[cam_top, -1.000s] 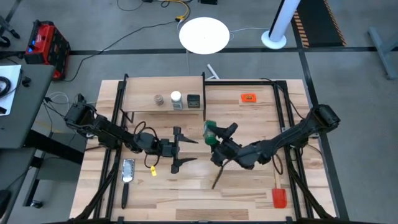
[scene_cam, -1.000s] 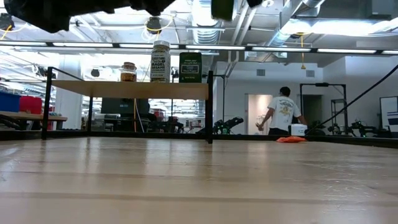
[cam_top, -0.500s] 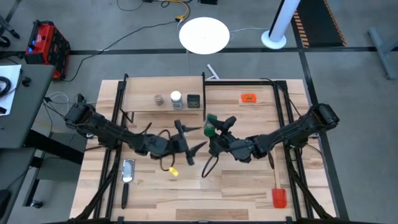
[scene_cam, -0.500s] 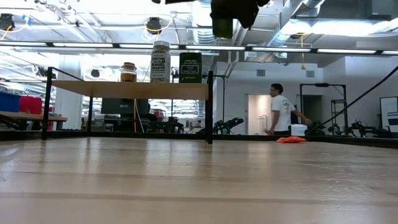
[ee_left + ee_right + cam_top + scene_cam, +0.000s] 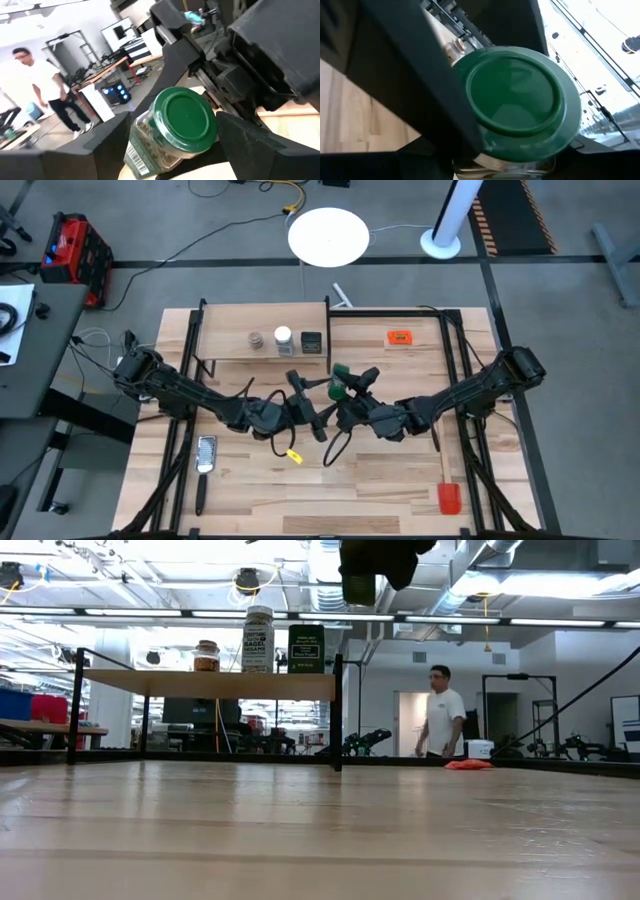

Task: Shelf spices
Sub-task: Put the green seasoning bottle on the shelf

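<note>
Now the green-lidded clear jar [image 5: 339,384] is gripped by the right end effector [image 5: 347,388], held above the wooden table [image 5: 400,480] just off the light-wood shelf [image 5: 230,330]; the left end effector [image 5: 312,402] is spread wide around it.

Shelf's right end crowded, left end free

3 jars fill the shelf [image 5: 225,330] plank's right half at frame center-top; its left half lies bare, and both grippers crowd the table [image 5: 400,480] just below.

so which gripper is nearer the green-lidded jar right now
Right. The right gripper has its fingers clamped on the green-lidded jar, held in the air beside the shelf. The left gripper is open just beside the jar, not touching it.
</note>
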Controlling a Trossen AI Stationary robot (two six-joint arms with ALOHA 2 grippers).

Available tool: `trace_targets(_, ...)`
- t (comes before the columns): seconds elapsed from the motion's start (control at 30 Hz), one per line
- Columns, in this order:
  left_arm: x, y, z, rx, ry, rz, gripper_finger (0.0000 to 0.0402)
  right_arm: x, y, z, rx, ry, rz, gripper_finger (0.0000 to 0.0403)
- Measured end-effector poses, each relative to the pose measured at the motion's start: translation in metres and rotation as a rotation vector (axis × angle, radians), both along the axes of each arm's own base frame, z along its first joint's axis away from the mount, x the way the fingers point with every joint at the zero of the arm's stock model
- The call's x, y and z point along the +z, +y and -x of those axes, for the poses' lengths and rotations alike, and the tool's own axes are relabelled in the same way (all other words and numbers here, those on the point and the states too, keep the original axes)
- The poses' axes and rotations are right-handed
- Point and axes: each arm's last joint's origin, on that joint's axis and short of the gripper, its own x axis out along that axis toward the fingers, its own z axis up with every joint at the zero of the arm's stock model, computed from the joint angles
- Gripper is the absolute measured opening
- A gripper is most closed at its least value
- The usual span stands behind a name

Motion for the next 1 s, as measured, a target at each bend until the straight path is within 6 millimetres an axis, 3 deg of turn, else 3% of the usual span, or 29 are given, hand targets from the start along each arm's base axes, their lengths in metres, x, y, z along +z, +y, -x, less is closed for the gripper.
trace_targets(0.23, 0.001, 0.004, 0.002, 0.129, -0.011, 0.01, 0.0279, -0.001, -0.001, 0.0, -0.013, -0.006, -0.01, 0.0207)
trace_targets(0.63, -0.002, 0.005, 0.0, 0.042, -0.004, 0.038, 0.0279, -0.001, 0.001, 0.0, 0.027, -0.002, -0.016, 0.0206)
trace_targets(1.0, -0.008, 0.019, -0.004, 0.048, -0.012, 0.134, 0.0276, -0.002, 0.0, -0.001, 0.024, -0.005, -0.02, 0.0206)
